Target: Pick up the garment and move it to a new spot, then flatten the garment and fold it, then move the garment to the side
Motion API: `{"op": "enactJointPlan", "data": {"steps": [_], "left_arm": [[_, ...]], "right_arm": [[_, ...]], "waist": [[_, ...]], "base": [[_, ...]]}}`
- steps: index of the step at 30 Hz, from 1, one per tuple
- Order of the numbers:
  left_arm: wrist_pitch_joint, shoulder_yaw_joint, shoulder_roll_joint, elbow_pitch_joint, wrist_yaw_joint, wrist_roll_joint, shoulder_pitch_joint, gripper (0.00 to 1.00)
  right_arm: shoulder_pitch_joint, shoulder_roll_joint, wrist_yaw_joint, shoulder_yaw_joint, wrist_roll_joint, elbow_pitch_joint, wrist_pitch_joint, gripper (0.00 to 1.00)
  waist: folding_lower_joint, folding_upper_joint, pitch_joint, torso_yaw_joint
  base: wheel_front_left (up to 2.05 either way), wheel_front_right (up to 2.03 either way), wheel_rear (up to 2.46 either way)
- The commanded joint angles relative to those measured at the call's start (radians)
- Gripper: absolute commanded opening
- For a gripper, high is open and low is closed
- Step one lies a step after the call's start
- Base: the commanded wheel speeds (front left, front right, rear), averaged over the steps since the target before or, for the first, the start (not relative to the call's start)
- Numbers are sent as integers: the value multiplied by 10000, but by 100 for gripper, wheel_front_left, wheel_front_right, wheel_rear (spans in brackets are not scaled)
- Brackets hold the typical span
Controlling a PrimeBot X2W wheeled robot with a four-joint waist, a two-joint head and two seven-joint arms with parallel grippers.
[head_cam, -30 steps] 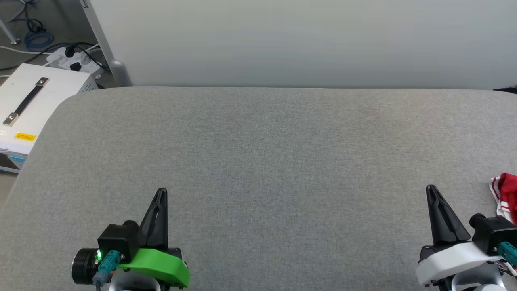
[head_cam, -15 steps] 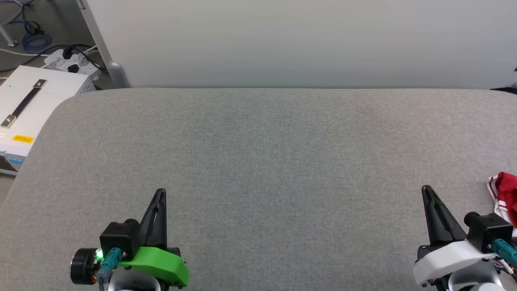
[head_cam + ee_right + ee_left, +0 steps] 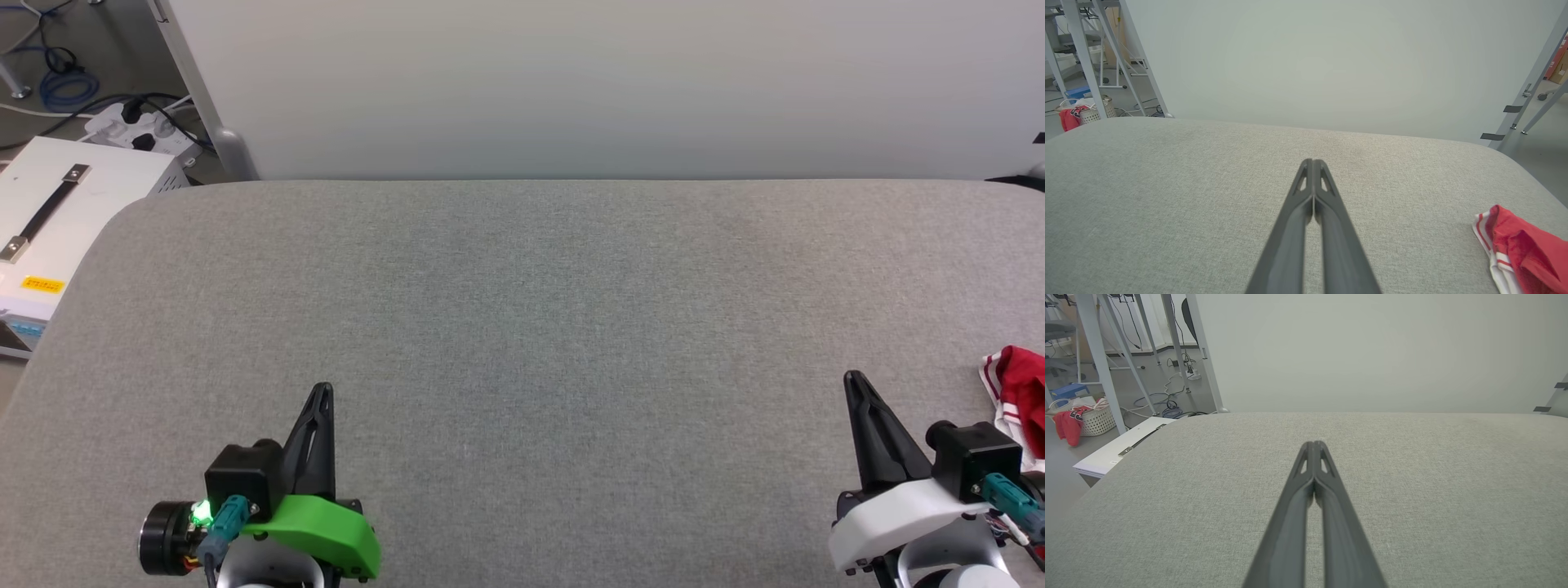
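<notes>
The garment [image 3: 1020, 396], red with white striped trim, lies crumpled at the right edge of the grey table [image 3: 522, 310]; most of it runs out of the head view. In the right wrist view the garment [image 3: 1519, 249] sits at the lower right. My right gripper [image 3: 854, 380] is shut and empty, hovering just left of the garment without touching it. Its fingers [image 3: 1313, 163] press together above bare cloth. My left gripper [image 3: 323, 389] is shut with nothing in it, near the front left of the table, and its tips [image 3: 1314, 445] meet.
A pale wall panel [image 3: 571, 82] stands behind the table. Left of the table sit a white case with a black handle [image 3: 57, 220] and a power strip with cables [image 3: 139, 126]. A basket with red cloth [image 3: 1086, 420] rests on the floor farther left, among metal frame legs [image 3: 1527, 90].
The head view has drifted slightly, so the garment and the case show a little farther left. Both grippers stay shut and keep their places near the front edge.
</notes>
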Motion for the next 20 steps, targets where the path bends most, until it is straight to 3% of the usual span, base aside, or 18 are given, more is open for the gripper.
{"op": "enactJointPlan", "data": {"steps": [1, 20], "left_arm": [[59, 49, -54, -55, 83, 115, -207, 0], [437, 87, -68, -112, 271, 385, -273, 0]], "right_arm": [[-134, 47, -6, 38, -103, 22, 46, 0], [-225, 169, -7, 78, -449, 37, 366, 0]], "waist": [[-1, 0, -3, -7], [-1, 0, -38, -95]], "base": [[0, 0, 0], [0, 0, 0]]}}
